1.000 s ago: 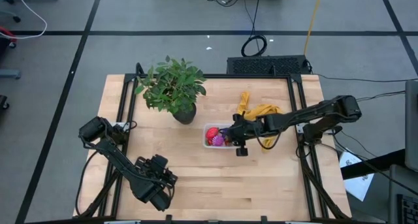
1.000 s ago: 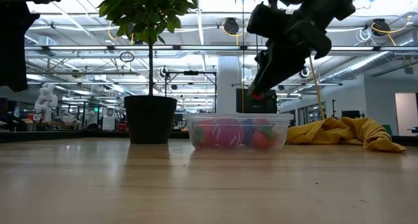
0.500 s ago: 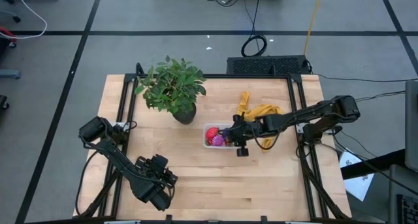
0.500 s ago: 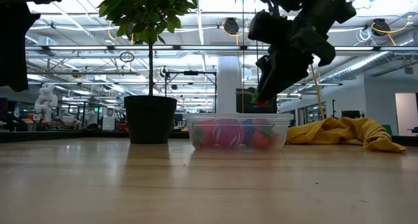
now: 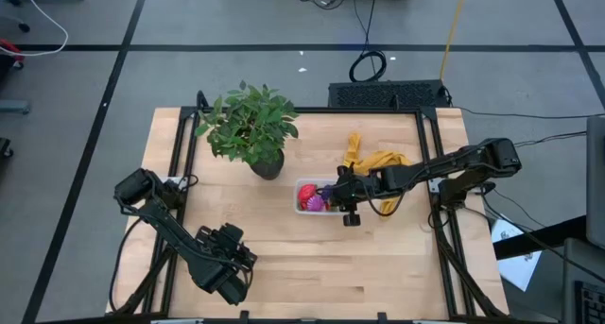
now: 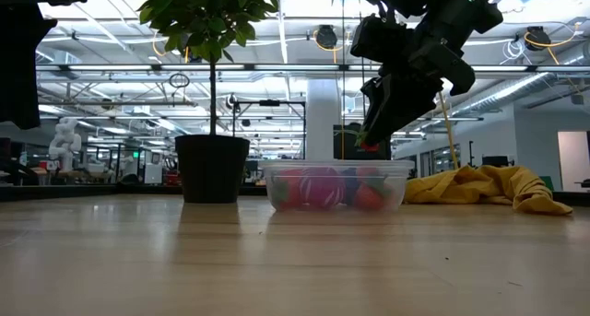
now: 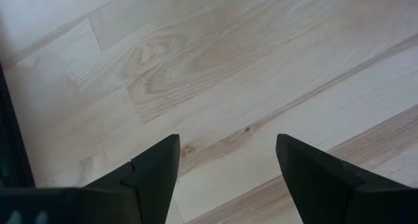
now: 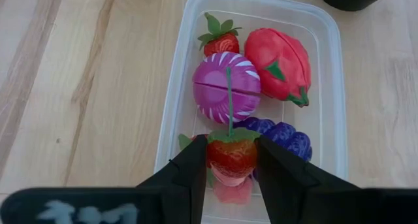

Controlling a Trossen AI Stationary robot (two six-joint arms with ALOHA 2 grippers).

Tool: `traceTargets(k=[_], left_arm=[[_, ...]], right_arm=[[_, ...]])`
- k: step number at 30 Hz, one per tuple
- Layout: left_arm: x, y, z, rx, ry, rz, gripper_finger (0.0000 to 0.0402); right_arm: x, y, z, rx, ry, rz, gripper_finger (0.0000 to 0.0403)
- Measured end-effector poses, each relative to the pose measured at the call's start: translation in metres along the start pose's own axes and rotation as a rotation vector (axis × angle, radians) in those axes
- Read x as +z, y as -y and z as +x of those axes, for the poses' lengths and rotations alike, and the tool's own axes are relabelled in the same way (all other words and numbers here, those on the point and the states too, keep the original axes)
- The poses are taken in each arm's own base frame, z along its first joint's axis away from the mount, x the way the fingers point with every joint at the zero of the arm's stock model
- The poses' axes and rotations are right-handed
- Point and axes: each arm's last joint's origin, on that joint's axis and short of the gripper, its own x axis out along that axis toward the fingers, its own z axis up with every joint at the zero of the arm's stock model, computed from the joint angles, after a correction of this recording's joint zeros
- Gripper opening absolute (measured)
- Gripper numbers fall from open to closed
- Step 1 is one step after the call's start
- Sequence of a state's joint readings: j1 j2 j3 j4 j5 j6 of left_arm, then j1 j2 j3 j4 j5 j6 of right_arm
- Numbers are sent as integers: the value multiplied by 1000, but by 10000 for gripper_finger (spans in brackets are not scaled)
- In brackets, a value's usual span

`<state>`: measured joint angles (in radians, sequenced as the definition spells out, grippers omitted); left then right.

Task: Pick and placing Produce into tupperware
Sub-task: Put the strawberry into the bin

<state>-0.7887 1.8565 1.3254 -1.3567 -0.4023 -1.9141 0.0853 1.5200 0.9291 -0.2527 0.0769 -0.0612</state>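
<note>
While clamped on a strawberry (image 8: 231,155), right gripper (image 8: 231,160) hovers above tupperware rim (image 8: 171,113), left gripper (image 7: 222,172) parted over bare table (image 7: 215,74).

A: Which colours are seen inside the clear tupperware (image 8: 330,67)?

B: A red strawberry (image 8: 218,40) with green leaves, a magenta fruit (image 8: 226,87) striped in white, a red-pink piece (image 8: 281,56) with green flecks and dark purple bumpy grapes (image 8: 284,136) are shown.

A: And elsewhere?

B: A red fruit (image 8: 231,155) with a green stem is seen between dark fingers (image 8: 189,175). A mustard-yellow cloth (image 5: 376,162), a green plant (image 5: 248,123) in a black pot (image 6: 212,168) and a pale wood table (image 5: 312,258) are noted.
</note>
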Motion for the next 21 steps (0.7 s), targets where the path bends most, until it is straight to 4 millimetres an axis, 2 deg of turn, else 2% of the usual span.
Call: traceTargets(k=[12, 21], left_arm=[[0, 0, 0, 0, 1, 0, 257], [0, 0, 0, 0, 1, 0, 257]], right_arm=[[0, 0, 0, 0, 0, 16, 105], [-13, -1, 7, -1, 0, 25, 105]])
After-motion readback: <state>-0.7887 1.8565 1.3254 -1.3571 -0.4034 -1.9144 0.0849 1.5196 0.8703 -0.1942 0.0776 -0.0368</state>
